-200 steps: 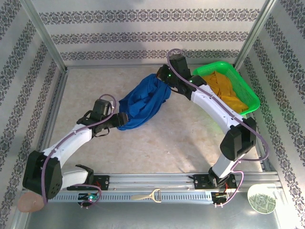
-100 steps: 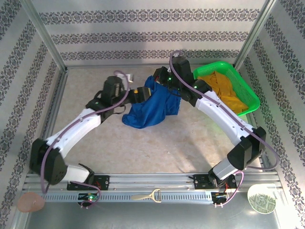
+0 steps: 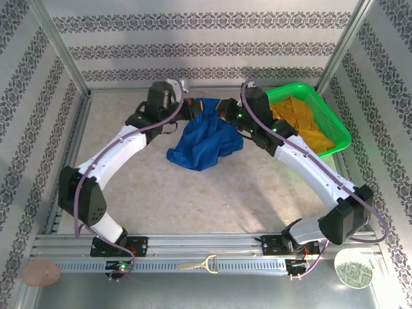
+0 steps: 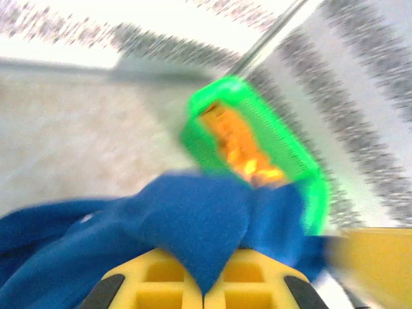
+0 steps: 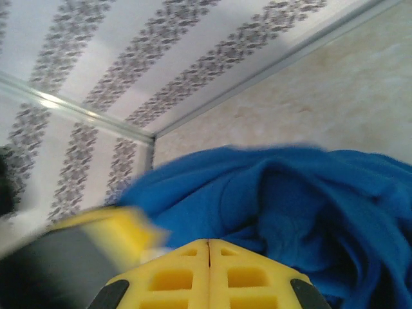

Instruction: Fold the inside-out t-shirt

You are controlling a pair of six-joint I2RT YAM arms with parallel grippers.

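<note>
Two robot arms reach toward the far side of a pale, mottled beige tabletop point(image 3: 193, 199). Between them is the inside-out t-shirt point(image 3: 206, 138), royal blue, bunched and crumpled rather than spread flat. Its top edge is raised between the grippers and the rest sags onto the tabletop.

The left gripper point(image 3: 188, 111) is closed on a fold of blue cloth, seen pinched between its yellow fingers in the left wrist view. The right gripper point(image 3: 225, 111) is closed too, with cloth bunched at its tips; it appears to hold the opposite edge.

No fold is made yet. The shirt looks to need spreading out, and all the folding remains.

A green basket point(image 3: 338, 132) holding a mustard-yellow garment point(image 3: 302, 122) sits at the far right. White walls point(image 3: 206, 38) with dark patterned stripes and a metal frame point(image 3: 58, 45) enclose the space.
</note>
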